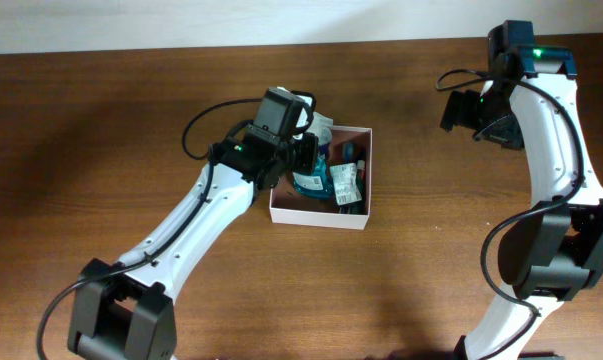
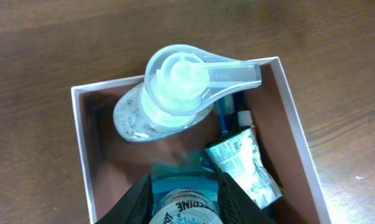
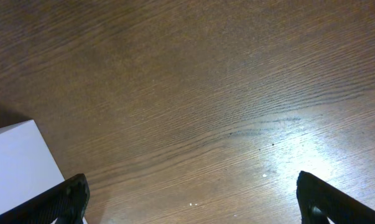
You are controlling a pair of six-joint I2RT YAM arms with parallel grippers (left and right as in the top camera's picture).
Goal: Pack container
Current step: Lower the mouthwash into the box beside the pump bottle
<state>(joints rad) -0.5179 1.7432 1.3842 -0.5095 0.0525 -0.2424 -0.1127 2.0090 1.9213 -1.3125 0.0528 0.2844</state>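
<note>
The container (image 1: 319,214), a shallow white-walled box with a pinkish-brown inside (image 2: 106,168), sits mid-table. In it lie a clear pump bottle (image 2: 171,93), a teal mouthwash bottle (image 2: 181,205), a small green-white tube (image 2: 246,165) and a blue item beside it. My left gripper (image 2: 186,202) is over the box, shut on the teal mouthwash bottle near its cap, holding it inside the box (image 1: 309,180). My right gripper (image 3: 193,193) is open and empty above bare table at the far right (image 1: 481,110); a white corner of the container (image 3: 13,168) shows at its left.
The brown wooden table (image 1: 431,270) surrounds the box. A pale wall edge runs along the back (image 1: 231,20). Cables hang from both arms.
</note>
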